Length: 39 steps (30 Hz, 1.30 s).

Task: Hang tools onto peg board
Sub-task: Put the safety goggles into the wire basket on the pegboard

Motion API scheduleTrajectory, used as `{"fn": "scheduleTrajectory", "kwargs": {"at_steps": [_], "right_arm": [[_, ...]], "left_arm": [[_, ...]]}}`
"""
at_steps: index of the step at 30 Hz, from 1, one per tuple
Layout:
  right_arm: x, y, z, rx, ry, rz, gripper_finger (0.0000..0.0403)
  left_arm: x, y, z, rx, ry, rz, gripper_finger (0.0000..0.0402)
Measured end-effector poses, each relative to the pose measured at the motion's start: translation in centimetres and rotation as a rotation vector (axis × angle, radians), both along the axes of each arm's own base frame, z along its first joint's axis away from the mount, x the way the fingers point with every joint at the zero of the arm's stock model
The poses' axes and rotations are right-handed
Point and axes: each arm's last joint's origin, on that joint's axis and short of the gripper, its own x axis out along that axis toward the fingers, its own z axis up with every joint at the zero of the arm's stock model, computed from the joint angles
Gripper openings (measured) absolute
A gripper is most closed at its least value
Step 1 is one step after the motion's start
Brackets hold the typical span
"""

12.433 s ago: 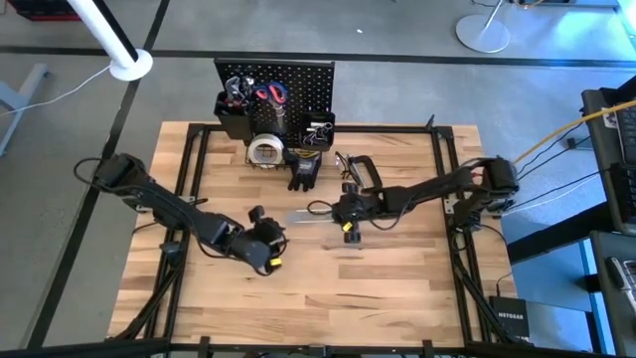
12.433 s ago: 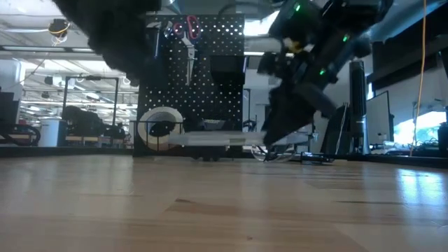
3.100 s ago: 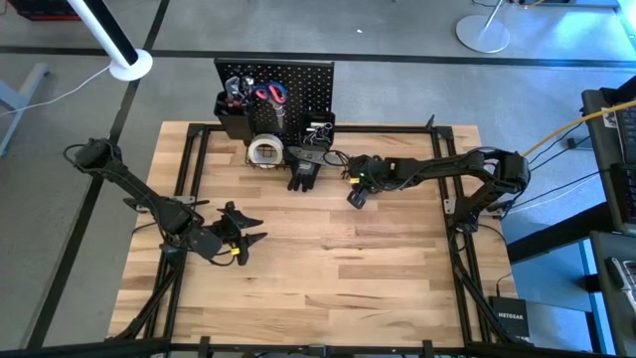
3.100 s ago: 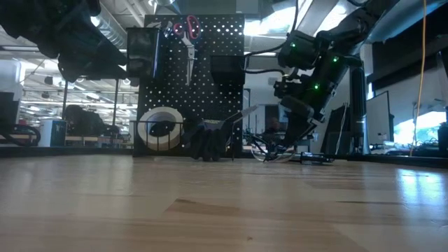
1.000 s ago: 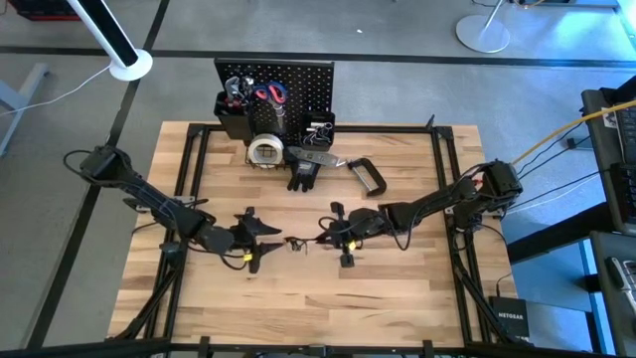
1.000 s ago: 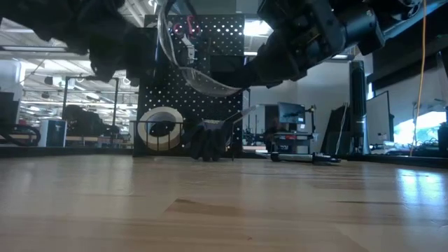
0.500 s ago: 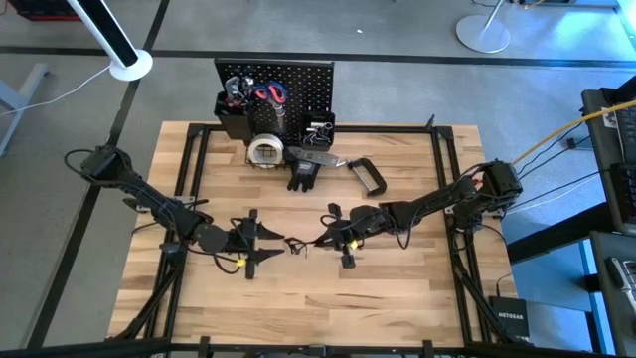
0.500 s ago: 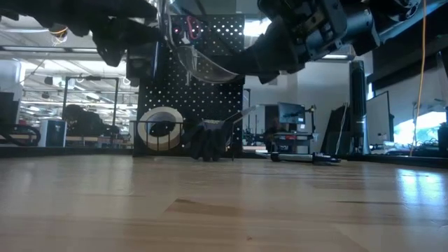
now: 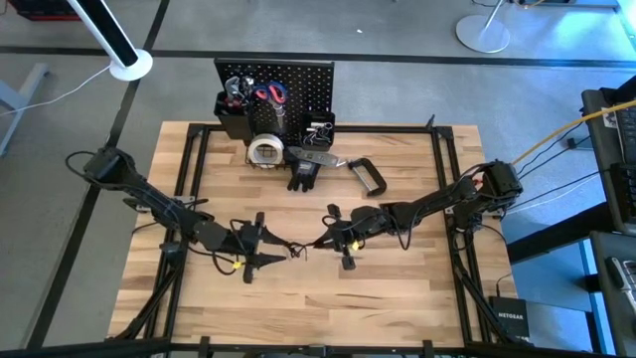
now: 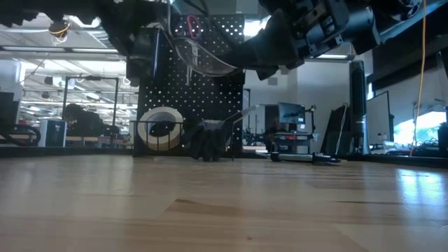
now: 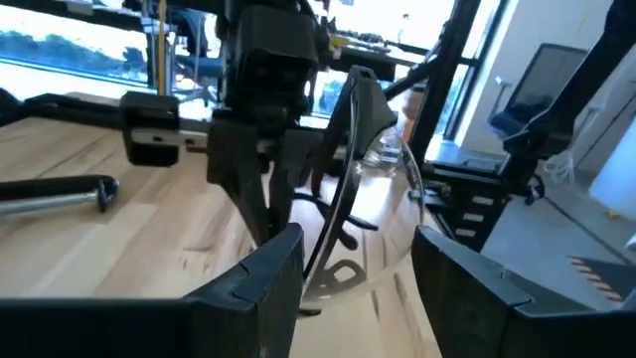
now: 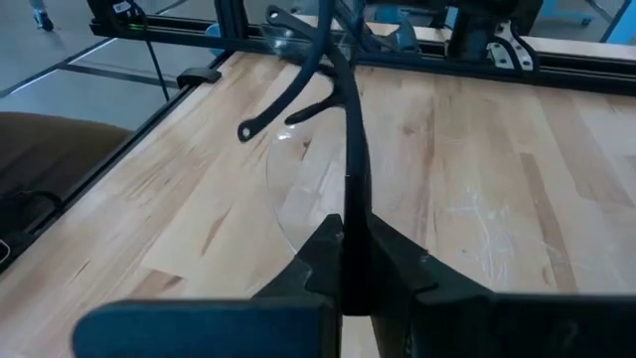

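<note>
Glasses with a clear lens and a thin black frame hang over the middle of the table in the high view. The right gripper is at one end of them. The left gripper is at the other end, and its fingers are partly open. At the back edge stands the peg board, with red scissors already on it. A tape roll sits at its foot. Black gloves, a silver bar and a black clamp lie on the wood just in front of the board. They are well apart from both grippers.

From the low view, the glasses are up in the air between the two dark arms, clear of the table. The tape roll and gloves rest on the table by the board, far behind.

Looking from the left wrist, the two left fingers stand apart, with the clear lens in the gap between them. I cannot tell if they touch it. The right gripper faces them and has the frame.

Looking from the right wrist, the right fingers are squeezed tight on one thin black side arm of the glasses. The lens curves away over the wood.
</note>
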Motion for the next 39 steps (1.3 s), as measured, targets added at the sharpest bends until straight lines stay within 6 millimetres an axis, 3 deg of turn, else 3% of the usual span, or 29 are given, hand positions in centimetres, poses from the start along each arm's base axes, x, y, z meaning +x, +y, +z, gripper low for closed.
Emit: {"fn": "scheduleTrajectory", "kwargs": {"at_steps": [7,16,21,26,31,35,39], "right_arm": [[0.0,0.0,0.0,-0.002,-0.002,-0.004,0.0030],[0.0,0.0,0.0,0.053,0.012,-0.008,0.0034],[0.1,-0.1,0.1,0.128,0.027,-0.044,0.0060],[-0.3,0.0,0.1,0.142,0.080,-0.040,0.0118],[-2.3,-0.8,2.4,0.127,0.152,-0.052,0.0166],[-3.8,-1.2,4.1,0.112,0.171,-0.074,0.0185],[-3.1,-0.8,4.5,0.137,0.057,-0.056,0.0190]], "left_arm": [[0.8,-0.1,-0.7,-0.033,-0.011,-0.141,0.0159],[1.1,0.4,-0.6,-0.026,-0.019,-0.156,0.0057],[1.1,0.4,-0.4,-0.040,-0.031,-0.158,0.0016],[1.1,0.6,-0.7,-0.032,-0.010,-0.126,0.0014],[0.8,0.7,-0.2,-0.031,-0.013,-0.108,0.0010],[0.6,0.9,-0.2,-0.019,0.015,-0.077,0.0005],[0.8,1.5,-0.5,-0.019,0.042,-0.022,0.0009]]}}
